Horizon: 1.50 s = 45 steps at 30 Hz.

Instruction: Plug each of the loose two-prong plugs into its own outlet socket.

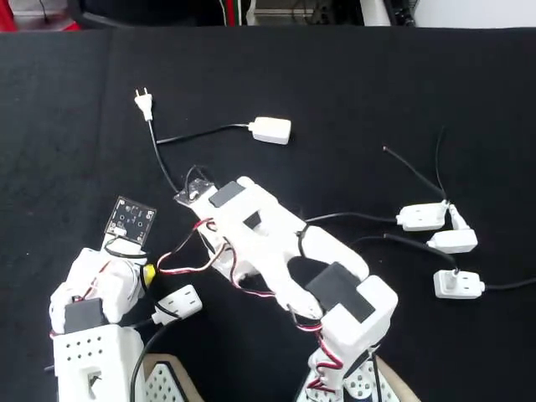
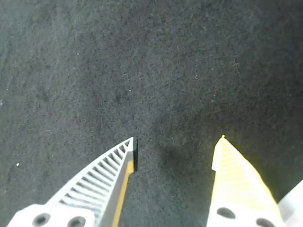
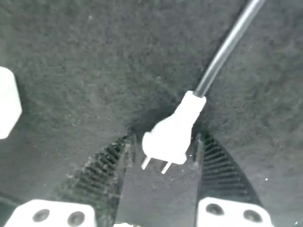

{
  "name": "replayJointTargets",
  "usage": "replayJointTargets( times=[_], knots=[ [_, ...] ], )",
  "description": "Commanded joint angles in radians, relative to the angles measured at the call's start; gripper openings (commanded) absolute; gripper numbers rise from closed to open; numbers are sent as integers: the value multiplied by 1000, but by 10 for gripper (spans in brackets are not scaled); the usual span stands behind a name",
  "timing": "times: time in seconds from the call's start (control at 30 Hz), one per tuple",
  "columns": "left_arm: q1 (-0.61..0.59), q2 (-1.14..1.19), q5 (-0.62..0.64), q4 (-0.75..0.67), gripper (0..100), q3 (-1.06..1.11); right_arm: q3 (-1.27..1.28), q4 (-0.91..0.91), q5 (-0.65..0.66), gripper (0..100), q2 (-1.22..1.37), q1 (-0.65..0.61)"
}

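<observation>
Right wrist view: plug (image 3: 173, 132) lies between the right gripper (image 3: 163, 137), fingers parted

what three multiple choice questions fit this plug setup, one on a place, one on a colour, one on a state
1. Where is the white plug in the right wrist view?
A. between the fingers of the right gripper
B. on top of an arm
C. pushed into a socket

2. What colour is that plug's cable?
A. red
B. black
C. yellow

3. How is the left gripper?
A. shut on a plug
B. shut on nothing
C. open, with nothing in it

Answers:
1 A, the plug's body sits between the two fingers, prongs free.
2 B, the cable running off it is black.
3 C, its fingers stand apart over the bare table.
</observation>
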Motion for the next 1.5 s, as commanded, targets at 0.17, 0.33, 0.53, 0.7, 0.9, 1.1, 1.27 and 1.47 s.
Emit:
replayJointTargets(
  times=[0.17, 0.33, 0.53, 0.7, 0.9, 1.1, 1.27, 1.47],
  knots=[
    [10, -9, -6, 2, 267, -5, -30, -57, 43, 54, 1, 112],
    [10, -9, -6, 2, 267, -5, -61, -17, 60, 97, -8, 129],
    [10, -9, -6, 0, 267, -5, -93, 46, 61, 336, -58, 123],
    [10, -9, -6, 0, 267, -5, -54, 75, 57, 307, -177, 117],
    [12, -9, -6, 0, 267, -5, 58, -3, 52, 113, -220, 8],
    [12, -9, -6, 0, 267, -5, 65, -31, 2, 82, -163, 0],
    [12, -9, -6, 0, 267, -5, 64, -32, 6, 82, -151, 25],
    [12, -9, -6, 0, 267, -5, 48, 2, 35, 82, -223, 71]
  ],
)
